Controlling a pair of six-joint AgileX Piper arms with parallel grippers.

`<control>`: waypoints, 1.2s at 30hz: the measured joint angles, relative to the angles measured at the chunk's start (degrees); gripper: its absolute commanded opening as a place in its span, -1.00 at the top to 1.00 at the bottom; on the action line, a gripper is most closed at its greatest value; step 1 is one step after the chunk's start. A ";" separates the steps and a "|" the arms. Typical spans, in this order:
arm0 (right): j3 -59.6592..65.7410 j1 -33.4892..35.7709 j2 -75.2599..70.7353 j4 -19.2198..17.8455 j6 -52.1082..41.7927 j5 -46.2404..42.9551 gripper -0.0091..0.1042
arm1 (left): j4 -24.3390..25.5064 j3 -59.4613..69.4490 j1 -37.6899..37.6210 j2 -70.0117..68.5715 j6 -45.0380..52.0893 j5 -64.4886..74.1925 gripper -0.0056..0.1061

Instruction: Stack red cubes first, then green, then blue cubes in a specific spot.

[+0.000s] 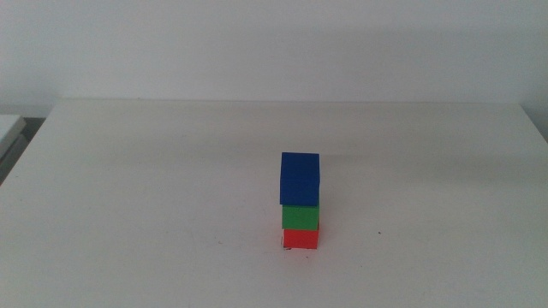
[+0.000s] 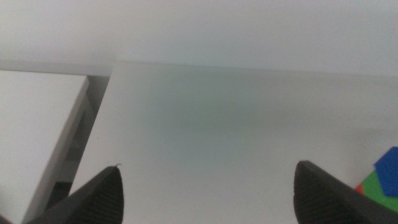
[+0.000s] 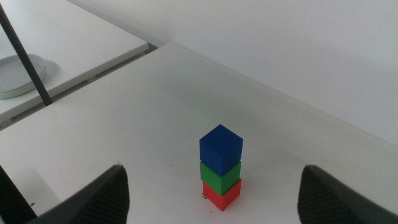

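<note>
One upright stack stands on the white tabletop, slightly right of centre in the middle view: the red cube (image 1: 300, 239) at the bottom, the green cube (image 1: 300, 216) on it, the blue cube (image 1: 300, 177) on top. The right wrist view shows the same stack, with red (image 3: 221, 192), green (image 3: 219, 174) and blue (image 3: 221, 150). The left wrist view catches only its edge, red, green (image 2: 380, 185) and blue (image 2: 388, 164). Neither arm appears in the middle view. My left gripper (image 2: 208, 190) and right gripper (image 3: 214, 190) both stand open, empty and well back from the stack.
A second white table (image 2: 34, 124) stands beside the work table across a narrow gap. On a neighbouring surface lies a round white plate (image 3: 18, 74), crossed by a thin dark rod (image 3: 25, 56). A small dark speck (image 1: 378, 233) marks the tabletop right of the stack.
</note>
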 measured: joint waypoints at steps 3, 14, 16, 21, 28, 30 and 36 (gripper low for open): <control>0.00 0.00 0.00 0.00 0.00 0.00 -0.61 | -1.15 0.00 0.00 -1.36 0.09 -0.22 -0.78; 0.00 0.00 0.00 0.00 0.00 0.00 -0.61 | -0.56 1.41 0.39 -2.05 0.22 -1.09 -0.78; 0.65 0.00 -0.44 0.00 0.00 -0.40 -0.61 | -1.58 3.48 0.39 -2.46 0.22 -3.25 -0.78; 10.31 0.00 -4.00 0.00 0.00 -8.36 -0.61 | -5.49 13.55 0.39 -5.94 0.22 -17.12 -0.78; 31.42 -4.98 -8.92 0.15 0.00 -16.21 -0.61 | -6.00 31.14 0.39 -12.95 0.22 -36.28 -0.78; 36.41 -9.30 -11.55 0.15 0.00 -16.70 -0.61 | -6.14 36.07 0.39 -15.63 0.22 -39.31 -0.78; 46.34 -25.23 -23.81 -1.94 0.00 -19.55 -0.61 | -6.14 48.69 0.39 -24.12 0.33 -43.53 -0.78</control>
